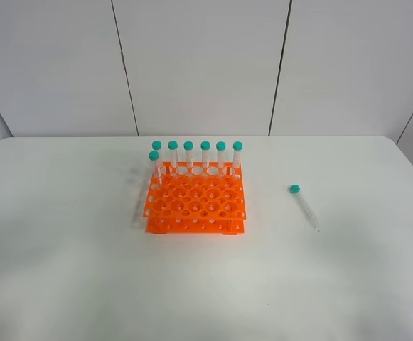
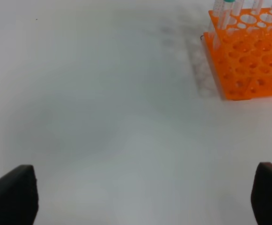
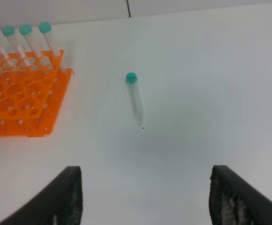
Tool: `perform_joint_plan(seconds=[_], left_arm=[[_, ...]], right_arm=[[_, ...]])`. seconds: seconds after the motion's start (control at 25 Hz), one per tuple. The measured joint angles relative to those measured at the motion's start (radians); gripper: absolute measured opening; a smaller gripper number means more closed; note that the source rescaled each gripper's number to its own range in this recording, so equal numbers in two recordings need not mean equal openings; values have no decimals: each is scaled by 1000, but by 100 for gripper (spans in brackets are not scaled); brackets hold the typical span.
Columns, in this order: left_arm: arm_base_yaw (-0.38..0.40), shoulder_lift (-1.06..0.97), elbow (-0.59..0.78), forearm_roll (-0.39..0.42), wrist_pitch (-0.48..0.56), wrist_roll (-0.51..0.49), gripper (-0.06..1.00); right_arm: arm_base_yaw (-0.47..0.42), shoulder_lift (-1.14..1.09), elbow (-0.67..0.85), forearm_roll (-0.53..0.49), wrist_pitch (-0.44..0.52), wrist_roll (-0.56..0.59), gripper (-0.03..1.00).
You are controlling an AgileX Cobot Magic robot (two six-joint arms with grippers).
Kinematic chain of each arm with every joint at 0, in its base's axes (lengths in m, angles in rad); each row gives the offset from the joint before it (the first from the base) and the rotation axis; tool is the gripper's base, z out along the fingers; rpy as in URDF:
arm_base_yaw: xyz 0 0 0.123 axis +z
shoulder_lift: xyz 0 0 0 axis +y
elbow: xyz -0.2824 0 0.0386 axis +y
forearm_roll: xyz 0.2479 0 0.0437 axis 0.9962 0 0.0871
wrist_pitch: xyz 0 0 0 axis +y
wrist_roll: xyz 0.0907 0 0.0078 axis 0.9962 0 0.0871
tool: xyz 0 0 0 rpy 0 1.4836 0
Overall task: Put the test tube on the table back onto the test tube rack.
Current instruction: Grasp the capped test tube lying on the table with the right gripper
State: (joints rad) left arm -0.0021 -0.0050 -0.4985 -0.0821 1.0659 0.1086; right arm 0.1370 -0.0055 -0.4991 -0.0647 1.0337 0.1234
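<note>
The test tube lies flat on the white table, to the right of the orange rack. Its teal cap points away and its tip points toward the front. It also shows in the right wrist view. The rack holds several upright teal-capped tubes along its back row and one at the left. The rack also shows in the left wrist view and in the right wrist view. My right gripper is open and empty, short of the lying tube. My left gripper is open and empty over bare table, left of the rack.
The table's far edge meets a white panelled wall. The arms do not show in the exterior high view.
</note>
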Motion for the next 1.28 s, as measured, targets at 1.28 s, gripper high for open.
perform_joint_plan(seconds=[1.28], left_arm=[[0,0,0,0,0,0,100]], right_arm=[[0,653,-452,126,-175,-219,81]])
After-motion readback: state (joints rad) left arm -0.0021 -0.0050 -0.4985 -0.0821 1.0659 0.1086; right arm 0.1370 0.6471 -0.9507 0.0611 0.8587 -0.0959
